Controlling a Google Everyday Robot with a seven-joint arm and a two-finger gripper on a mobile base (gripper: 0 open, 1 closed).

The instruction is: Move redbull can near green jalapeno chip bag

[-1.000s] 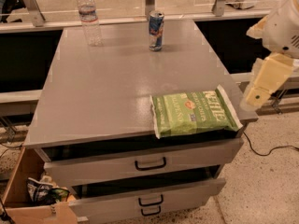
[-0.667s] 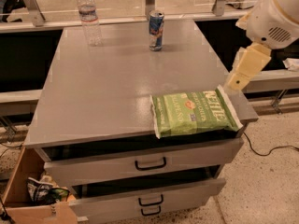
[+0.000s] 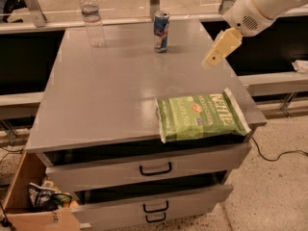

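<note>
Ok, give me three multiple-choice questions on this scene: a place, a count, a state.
1. Where is the claw? A over the cabinet top, right side B inside a drawer C on the floor
2. How many drink containers stand on the cabinet top? A one B two C four
3. The redbull can is: A upright B tipped over C crushed flat
Answers: 1 A, it hangs right of the can, beyond the green jalapeno chip bag; 2 B, can plus water bottle; 3 A, silver top faces up.

The redbull can [image 3: 161, 31] is standing at the far edge of the cabinet top [image 3: 96, 95]. The green jalapeno chip bag [image 3: 201, 116] is lying flat at its near right corner. The gripper [image 3: 214, 59] is hovering between them, toward the right.
</note>
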